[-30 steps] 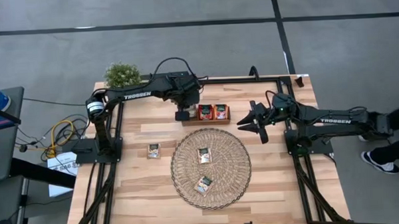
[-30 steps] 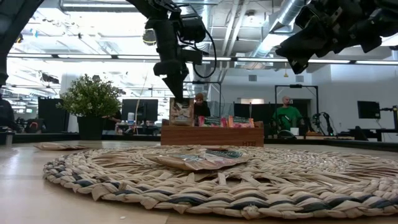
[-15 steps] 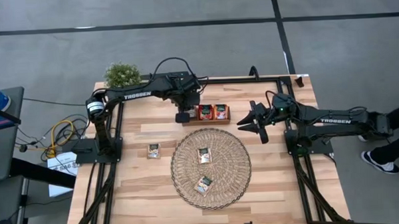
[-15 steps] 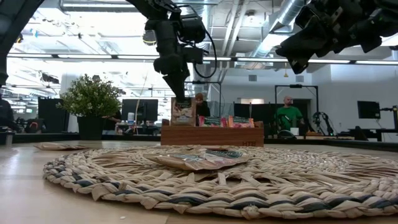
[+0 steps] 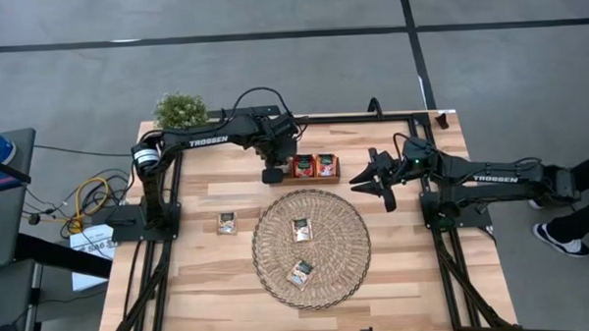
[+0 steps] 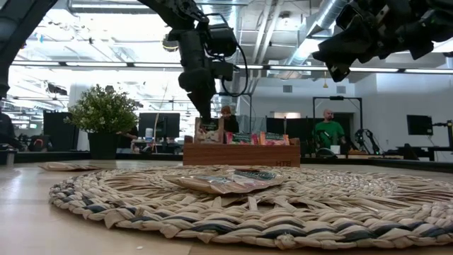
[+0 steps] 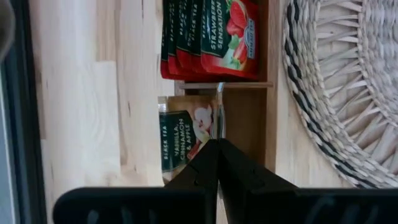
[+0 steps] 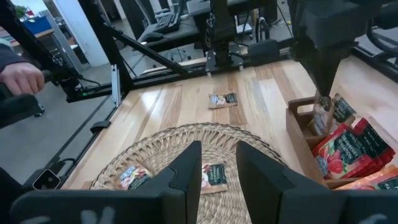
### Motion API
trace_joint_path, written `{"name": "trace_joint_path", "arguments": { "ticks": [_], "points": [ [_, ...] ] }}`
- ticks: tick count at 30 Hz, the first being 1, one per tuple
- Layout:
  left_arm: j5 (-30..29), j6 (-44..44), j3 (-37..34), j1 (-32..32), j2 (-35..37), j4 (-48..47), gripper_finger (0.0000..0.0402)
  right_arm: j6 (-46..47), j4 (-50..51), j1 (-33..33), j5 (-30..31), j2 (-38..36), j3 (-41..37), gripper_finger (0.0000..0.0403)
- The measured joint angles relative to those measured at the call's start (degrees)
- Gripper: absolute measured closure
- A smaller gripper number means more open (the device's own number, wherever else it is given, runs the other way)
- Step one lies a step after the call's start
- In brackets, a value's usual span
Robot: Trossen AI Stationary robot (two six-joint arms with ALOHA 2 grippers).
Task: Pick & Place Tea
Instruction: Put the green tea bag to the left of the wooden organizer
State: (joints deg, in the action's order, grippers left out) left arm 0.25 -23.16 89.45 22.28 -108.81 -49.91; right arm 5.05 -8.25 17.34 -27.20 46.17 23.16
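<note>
Lowering pale sachet (image 7: 186, 140), pinched in our left gripper (image 7: 217, 144), squarely into tray (image 5: 315, 179) end slot; right gripper (image 5: 378, 179) parted, empty.

Bright even overhead light; low view's foreground blurred.

A light butcher-block wooden table (image 5: 200, 277) is carrying a round woven wicker mat (image 5: 346, 244) at its middle, a small brown wooden tray (image 5: 315, 179) just beyond the mat's far edge, and one pale tea sachet (image 5: 226, 223) lying near the mat's left.
</note>
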Motion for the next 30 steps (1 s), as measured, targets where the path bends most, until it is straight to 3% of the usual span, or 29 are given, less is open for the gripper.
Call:
{"name": "trace_joint_path", "arguments": {
  "ticks": [30],
  "points": [
    [1.51, 3.96, 0.00, 0.36, -0.83, 0.44, 0.0391, -0.04, 0.06, -0.04, 0.00, 0.00, 0.00, 0.0310]
  ]
}}
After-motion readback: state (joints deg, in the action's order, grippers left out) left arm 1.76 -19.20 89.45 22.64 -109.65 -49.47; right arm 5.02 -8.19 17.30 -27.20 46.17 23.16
